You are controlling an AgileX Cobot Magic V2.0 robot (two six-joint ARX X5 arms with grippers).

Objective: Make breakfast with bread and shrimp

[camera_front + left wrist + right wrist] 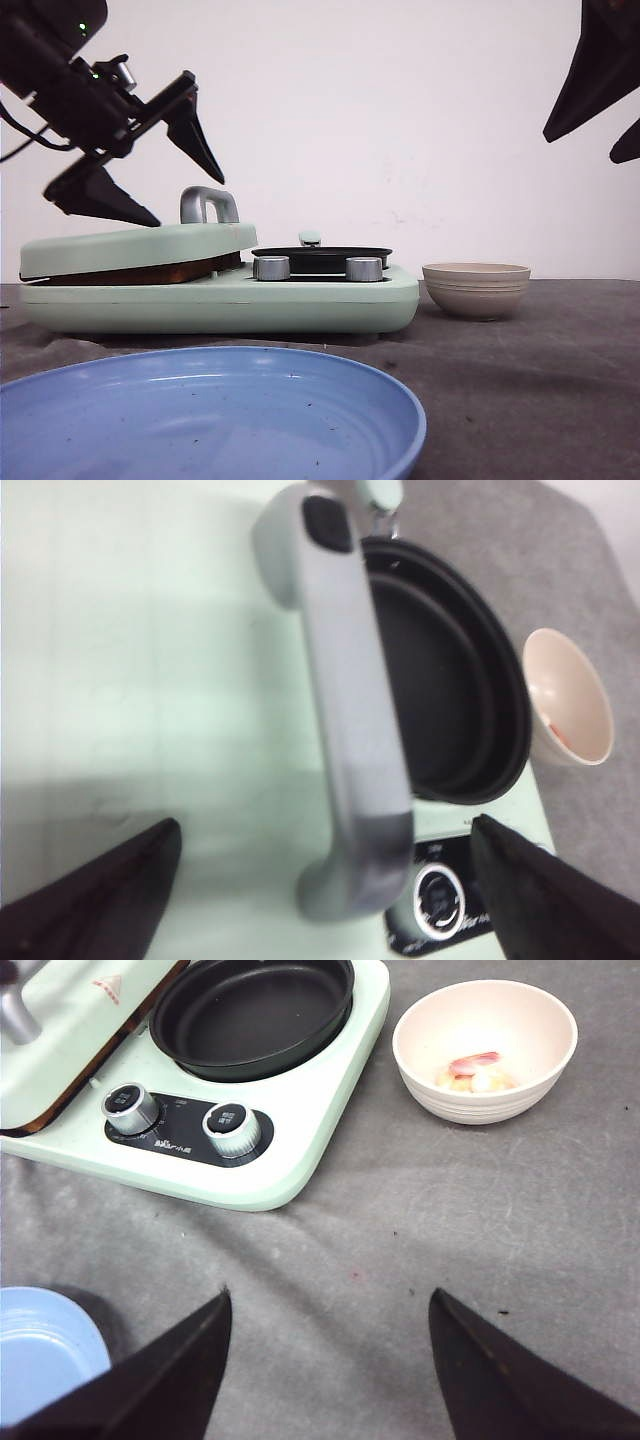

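Note:
The bread shows only as a brown edge [140,272] pressed between the shut lid [130,247] and the base of the mint-green breakfast maker [300,300]. The shrimp [475,1072] are small orange-pink pieces in the beige bowl [476,288], to the right of the maker; they also show in the left wrist view [562,736]. My left gripper [190,203] is open and empty just above the lid, its fingers on either side of the grey lid handle [350,710]. My right gripper [578,149] is open and empty, high above the cloth at the right.
An empty black pan [250,1010] sits in the maker's right half, with two metal knobs [232,1125] in front of it. A large blue plate [200,420] lies at the front left. Grey cloth [450,1240] covers the table.

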